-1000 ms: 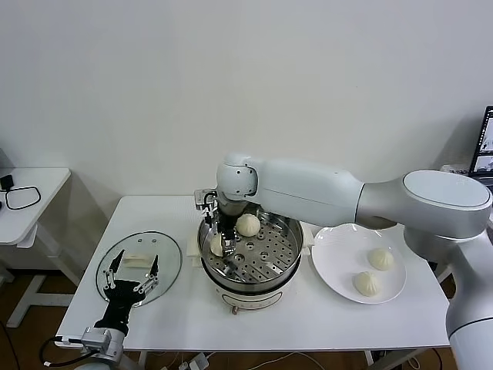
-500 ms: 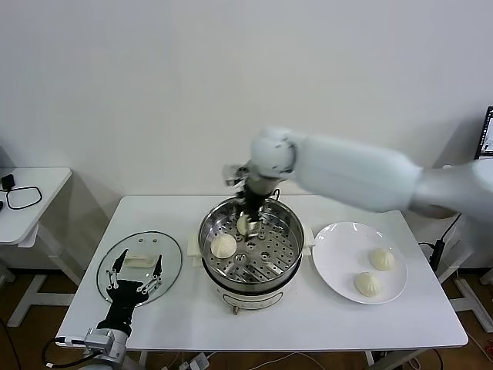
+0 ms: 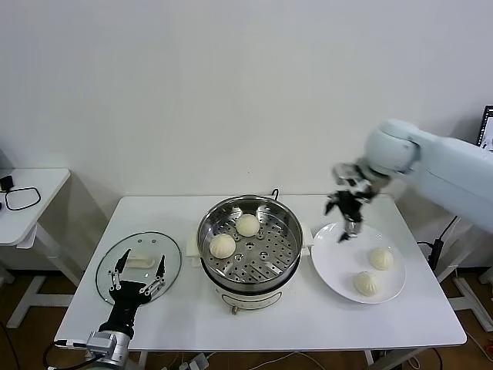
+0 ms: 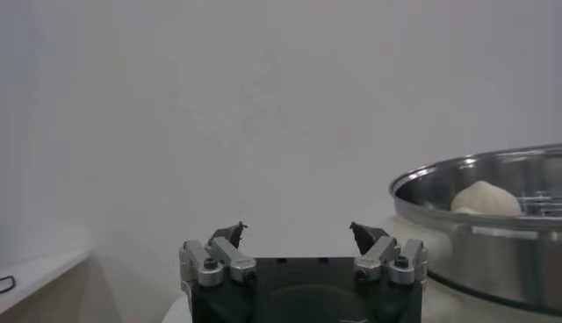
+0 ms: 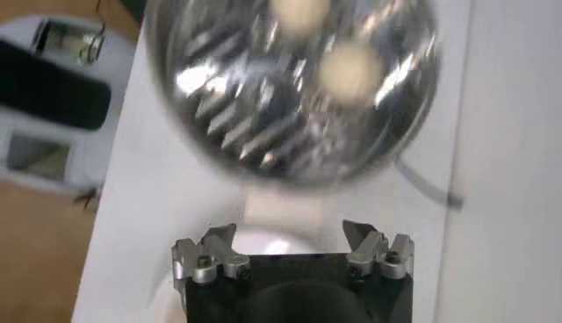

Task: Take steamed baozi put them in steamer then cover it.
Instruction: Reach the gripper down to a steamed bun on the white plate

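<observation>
We are looking at a white table (image 3: 308,324) standing against a plain white wall. Two buns (image 3: 235,235) are sitting side by side in the steel steamer (image 3: 250,247) at the table's middle, on its perforated basket, toward the far left part. Two more buns (image 3: 373,270) are lying on the white plate (image 3: 331,258) just to the right of the steamer. The glass lid (image 3: 139,266) is lying flat on the table to the steamer's left. Our right gripper (image 3: 344,210) is hanging above the plate's far edge, its fingers spread wide and holding nothing. Our left gripper (image 3: 137,271) is waiting high at the table's near left, over the lid's near edge, fingers spread and empty too.
</observation>
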